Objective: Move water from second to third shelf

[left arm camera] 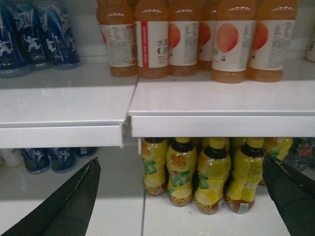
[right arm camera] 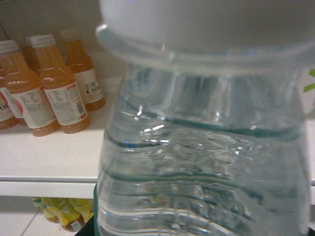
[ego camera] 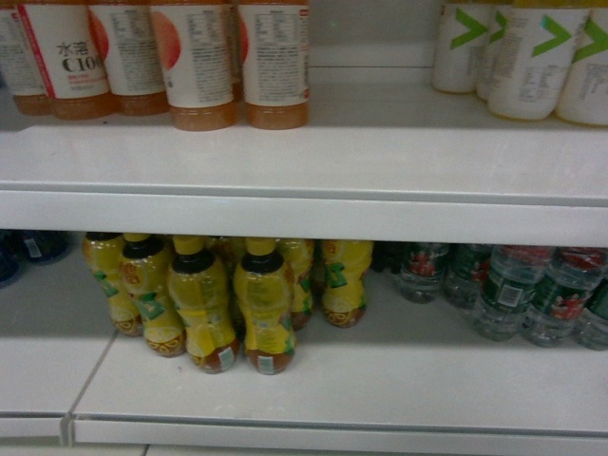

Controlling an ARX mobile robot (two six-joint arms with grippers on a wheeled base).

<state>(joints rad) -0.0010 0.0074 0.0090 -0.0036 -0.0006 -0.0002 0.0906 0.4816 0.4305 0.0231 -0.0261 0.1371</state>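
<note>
A clear ribbed water bottle (right arm camera: pixel 197 147) with a white cap (right arm camera: pixel 197 24) fills the right wrist view at the height of the upper shelf board (right arm camera: pixel 49 162). My right gripper (right arm camera: pixel 197 228) is shut on it. The bottle hides the fingers except for a dark sliver (right arm camera: pixel 84 230) at the bottom left. More water bottles with green labels (ego camera: pixel 503 290) stand on the lower shelf at the right of the head view. My left gripper (left arm camera: pixel 180 160) is open and holds nothing, facing the yellow bottles. Neither gripper shows in the head view.
Yellow drink bottles (ego camera: pixel 261 304) crowd the lower shelf. Orange drink bottles (ego camera: pixel 199 57) and white bottles with green chevrons (ego camera: pixel 532 57) stand on the upper shelf (ego camera: pixel 304 214). Blue bottles (left arm camera: pixel 34 34) stand at the upper left in the left wrist view.
</note>
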